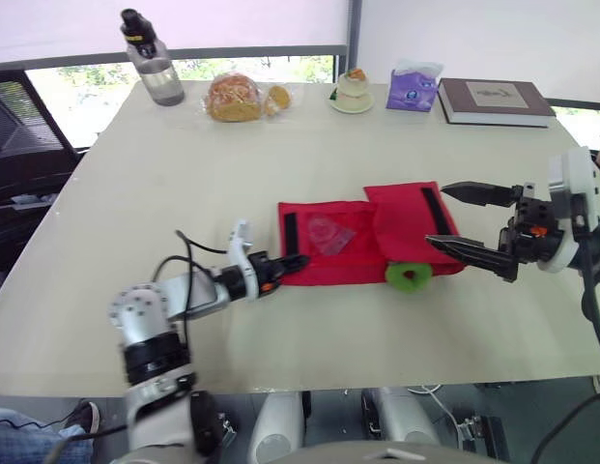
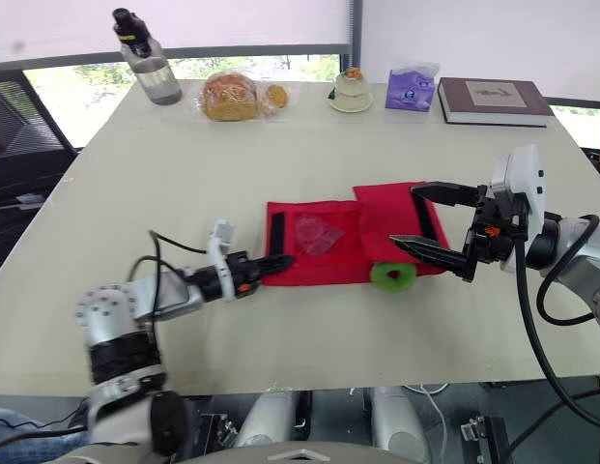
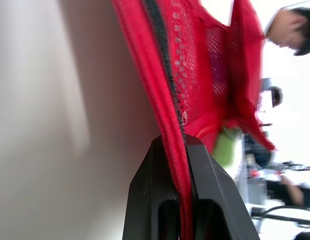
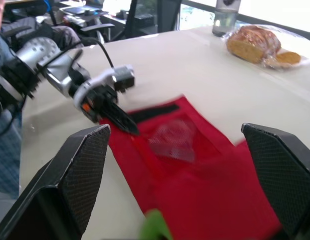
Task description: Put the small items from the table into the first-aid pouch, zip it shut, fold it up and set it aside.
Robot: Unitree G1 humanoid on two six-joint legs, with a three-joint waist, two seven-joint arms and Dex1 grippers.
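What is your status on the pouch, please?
Left gripper shut on left edge of red pouch. Right gripper open over its right end. Green roll at its near edge. Nothing in the way.

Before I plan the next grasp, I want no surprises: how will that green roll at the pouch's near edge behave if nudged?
The green roll looks round with a hollow centre but lies flat, so a nudge would probably slide it. It looks small, so likely light. The red pouch lies against it and may check it.
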